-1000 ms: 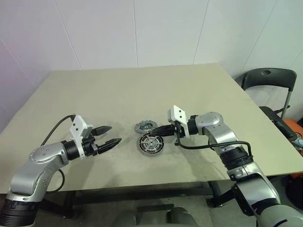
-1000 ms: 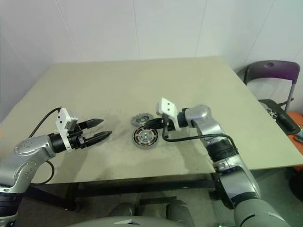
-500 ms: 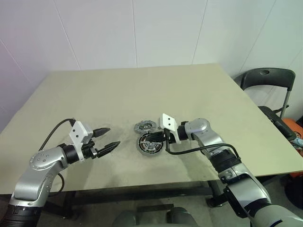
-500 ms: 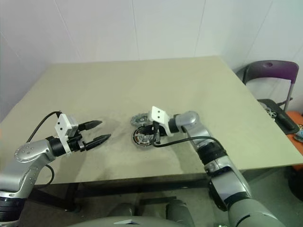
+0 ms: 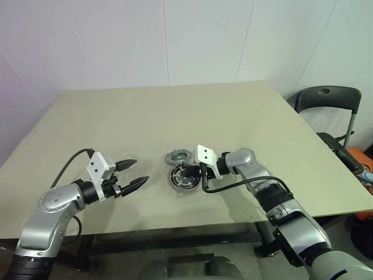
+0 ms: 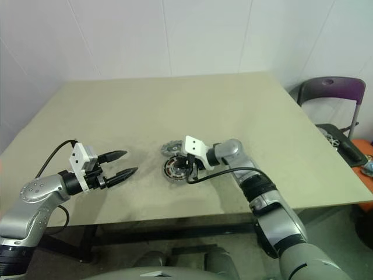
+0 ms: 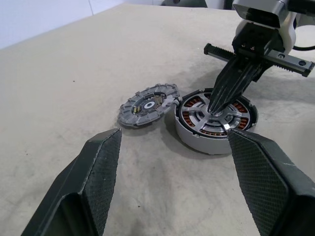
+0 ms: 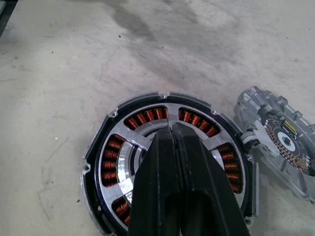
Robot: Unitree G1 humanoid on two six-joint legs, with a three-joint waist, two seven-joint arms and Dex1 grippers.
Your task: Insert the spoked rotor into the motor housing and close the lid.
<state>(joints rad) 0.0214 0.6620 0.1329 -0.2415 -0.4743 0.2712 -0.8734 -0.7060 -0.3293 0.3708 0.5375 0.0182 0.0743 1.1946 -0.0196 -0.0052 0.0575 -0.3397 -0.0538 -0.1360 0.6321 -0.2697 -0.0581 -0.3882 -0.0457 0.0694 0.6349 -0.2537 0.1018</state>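
Now the right gripper [image 7: 219, 101], fingers pressed together, has sunk onto the spoked rotor [image 8: 147, 142] seated in the motor housing [image 7: 197, 140] near the table's [image 5: 116, 116] front edge; the lid [image 7: 145, 104] lies beside it, unfitted. The left gripper [image 5: 133, 173] stays spread, empty.

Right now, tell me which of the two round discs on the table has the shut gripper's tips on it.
The larger disc with copper windings behind silver spokes: the shut right gripper rests its tips on its hub. The grey notched-edge disc lies beside it, untouched.
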